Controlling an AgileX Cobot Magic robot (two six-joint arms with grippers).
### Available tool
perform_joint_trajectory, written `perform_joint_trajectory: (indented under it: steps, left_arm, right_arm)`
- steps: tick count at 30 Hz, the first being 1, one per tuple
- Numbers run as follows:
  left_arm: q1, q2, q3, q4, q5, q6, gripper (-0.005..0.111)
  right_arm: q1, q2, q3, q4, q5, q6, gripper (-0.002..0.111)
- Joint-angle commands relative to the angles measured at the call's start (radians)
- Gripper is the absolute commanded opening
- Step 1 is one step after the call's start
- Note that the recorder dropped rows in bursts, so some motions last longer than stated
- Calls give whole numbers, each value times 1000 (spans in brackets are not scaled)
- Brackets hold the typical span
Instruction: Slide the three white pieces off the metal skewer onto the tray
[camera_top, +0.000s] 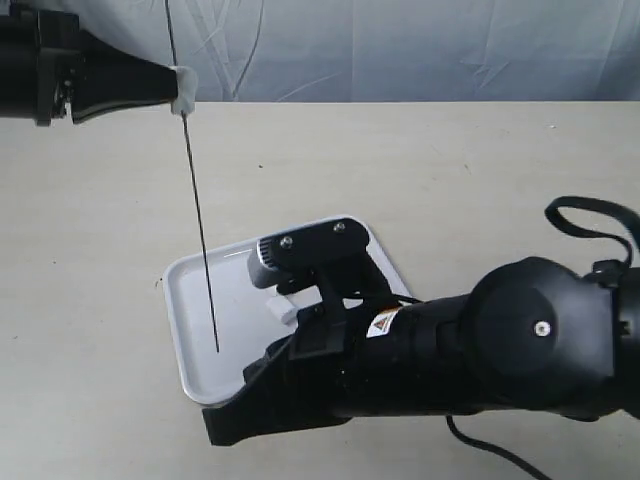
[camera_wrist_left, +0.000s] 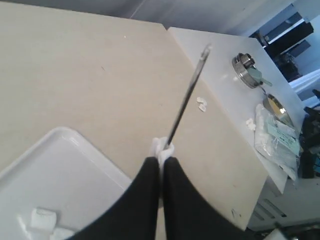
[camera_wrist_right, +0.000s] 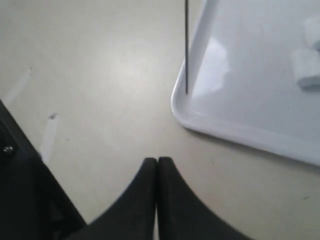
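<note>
Skewer (camera_top: 201, 240) pinched in left end effector (camera_wrist_left: 161, 160); right end effector (camera_wrist_right: 158, 163) closed empty, its arm (camera_top: 520, 335) half-hiding tray (camera_top: 190, 300).

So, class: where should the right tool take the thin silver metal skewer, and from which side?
Probably its bare lower shaft, approaching level from the right: the thin metal skewer hangs near-upright from the left tool above the glossy white tray.

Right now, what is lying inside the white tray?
At least two white pieces lie in the tray; the right arm covers part of it, so a third is unconfirmed.
</note>
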Motion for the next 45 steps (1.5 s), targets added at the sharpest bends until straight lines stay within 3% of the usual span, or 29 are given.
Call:
perform_joint_trajectory:
  steps: [1, 6, 8, 12, 14, 18, 26, 30, 36, 45]
  left_arm:
    - [-2, -2, 69, -3, -70, -5, 0]
    - [-2, -2, 120, -36, -130, -5, 0]
    - [-2, -2, 125, -34, -130, -5, 0]
    - [-7, -2, 147, -74, -130, -5, 0]
    - [-43, -2, 163, -85, -130, -3, 0]
    - [-133, -2, 173, -157, -130, 5, 0]
    - [-140, -2, 173, -156, -130, 3, 0]
    - [-140, -2, 173, -156, -130, 5, 0]
    - [-140, -2, 173, -154, -130, 5, 0]
    - [-140, -2, 173, -154, -130, 5, 0]
  right_arm:
    - [-3, -87, -3, -2, -64, -3, 12]
    - [-3, -110, -3, 25, -103, 1, 61]
    - [-3, -110, -5, 33, -110, 1, 68]
    - [-3, -110, -29, 33, -118, 1, 57]
    - [-3, -110, -58, 33, -118, 1, 52]
    - [-3, -82, -83, 27, -123, -1, 52]
    - [-3, -64, -83, 27, -150, -3, 52]
    - [-3, -64, -83, 29, -148, -3, 34]
    - [-3, -64, -83, 29, -148, -3, -1]
    - [-3, -64, -83, 27, -148, -3, -1]
